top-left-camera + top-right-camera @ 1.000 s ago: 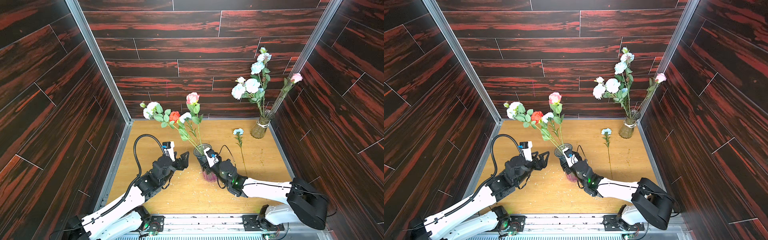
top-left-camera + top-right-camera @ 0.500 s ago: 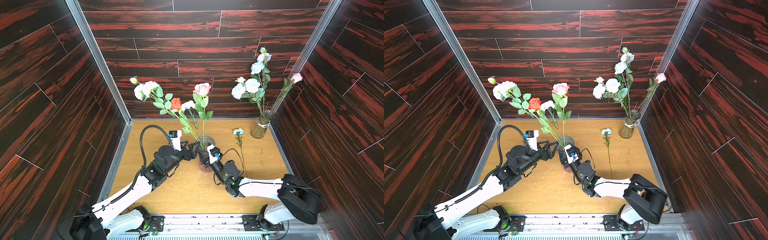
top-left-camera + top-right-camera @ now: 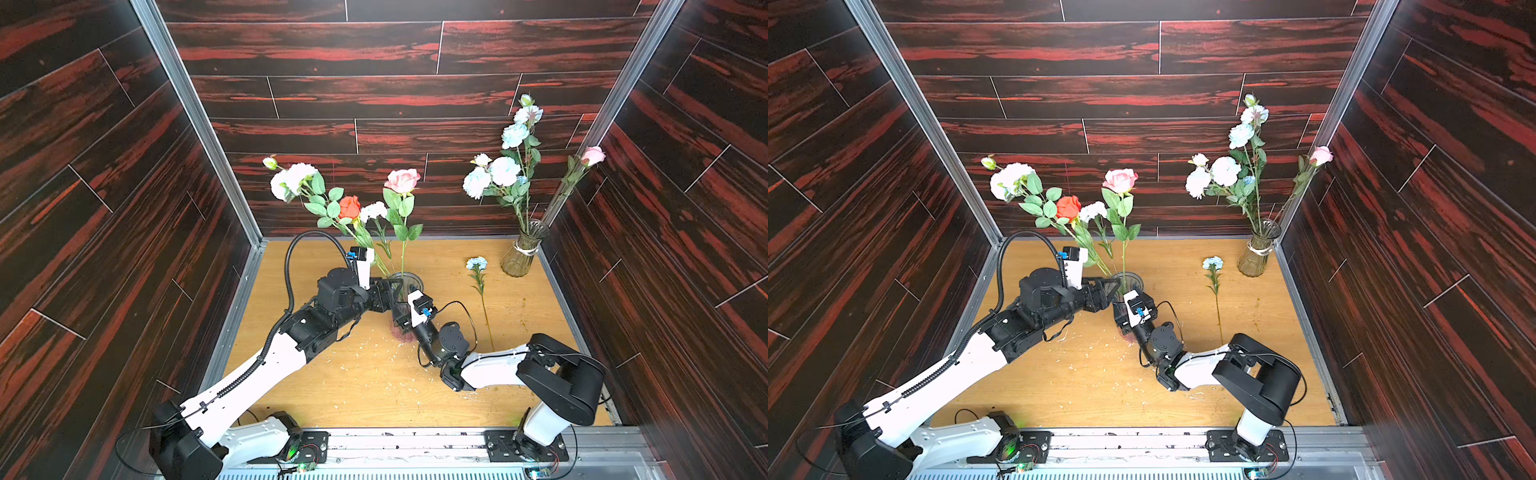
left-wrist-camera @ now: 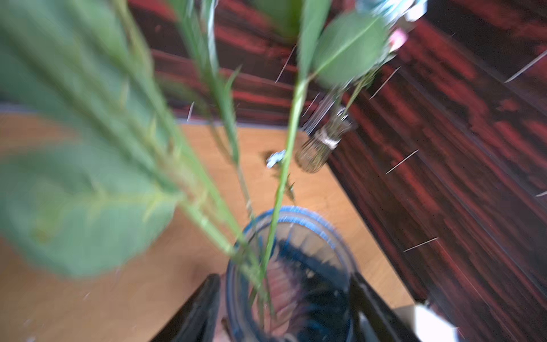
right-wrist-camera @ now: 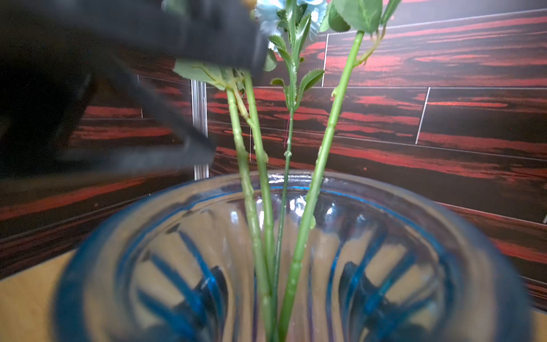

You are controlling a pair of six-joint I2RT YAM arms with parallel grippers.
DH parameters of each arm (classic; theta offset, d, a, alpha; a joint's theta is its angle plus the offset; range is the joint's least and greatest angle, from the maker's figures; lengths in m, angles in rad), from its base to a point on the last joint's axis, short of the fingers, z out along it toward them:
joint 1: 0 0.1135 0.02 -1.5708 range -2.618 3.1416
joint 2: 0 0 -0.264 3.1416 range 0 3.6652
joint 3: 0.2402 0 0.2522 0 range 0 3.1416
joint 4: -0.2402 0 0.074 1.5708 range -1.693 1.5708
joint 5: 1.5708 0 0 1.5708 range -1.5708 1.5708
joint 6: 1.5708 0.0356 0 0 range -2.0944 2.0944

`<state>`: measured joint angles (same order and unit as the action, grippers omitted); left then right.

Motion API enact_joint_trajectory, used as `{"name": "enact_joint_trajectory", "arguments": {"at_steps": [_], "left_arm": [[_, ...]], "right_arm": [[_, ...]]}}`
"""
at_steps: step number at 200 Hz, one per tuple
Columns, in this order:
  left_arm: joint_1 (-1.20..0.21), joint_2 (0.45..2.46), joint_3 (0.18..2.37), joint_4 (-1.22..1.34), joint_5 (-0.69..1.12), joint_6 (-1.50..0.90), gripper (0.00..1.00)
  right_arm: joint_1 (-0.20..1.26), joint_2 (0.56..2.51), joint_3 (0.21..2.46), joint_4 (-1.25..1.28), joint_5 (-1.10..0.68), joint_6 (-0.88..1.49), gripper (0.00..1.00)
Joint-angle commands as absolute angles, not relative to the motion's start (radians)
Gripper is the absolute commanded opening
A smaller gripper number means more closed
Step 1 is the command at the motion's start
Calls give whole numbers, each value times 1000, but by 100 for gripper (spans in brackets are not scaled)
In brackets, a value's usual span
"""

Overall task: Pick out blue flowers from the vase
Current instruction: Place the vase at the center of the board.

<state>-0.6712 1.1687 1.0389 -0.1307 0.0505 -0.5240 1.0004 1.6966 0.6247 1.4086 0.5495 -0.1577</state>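
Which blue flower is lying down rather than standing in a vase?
The single blue flower flat on the table, between the blue-rimmed vase and the corner vase; the other blue blooms stand in those vases.

Pale blue flowers point(image 3: 503, 171), blue-tinted ribbed vase point(image 5: 473, 266)

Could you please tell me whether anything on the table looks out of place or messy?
One blue flower lies flat on the table between the front vase and the corner vase, in neither. Pale flecks litter the wood.
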Motion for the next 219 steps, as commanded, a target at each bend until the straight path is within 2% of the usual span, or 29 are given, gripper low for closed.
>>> {"name": "enact_joint_trajectory", "arguments": {"at_steps": [1,29,66,117,162,191,219], "left_arm": [[-664,1134,1070,-329,-37,-503,67],[-663,1128,1087,-410,-105,-503,64],[-652,1210,1162,-444,-36,-513,51],[-631,1325,1278,-560,38,-500,48],[-610,1353,1305,-612,109,-515,24],[-610,1368,1319,-627,121,-519,0],[-610,1373,1318,-627,108,-517,0]], "right_arm": [[1004,1687,705,1632,519,-132,0],[1005,1693,706,1632,512,-127,0],[1008,1687,698,1632,509,-138,0],[1018,1707,707,1632,510,-158,0],[1020,1704,706,1632,511,-163,0],[1020,1706,706,1632,512,-163,0],[1020,1718,712,1632,514,-156,13]]}}
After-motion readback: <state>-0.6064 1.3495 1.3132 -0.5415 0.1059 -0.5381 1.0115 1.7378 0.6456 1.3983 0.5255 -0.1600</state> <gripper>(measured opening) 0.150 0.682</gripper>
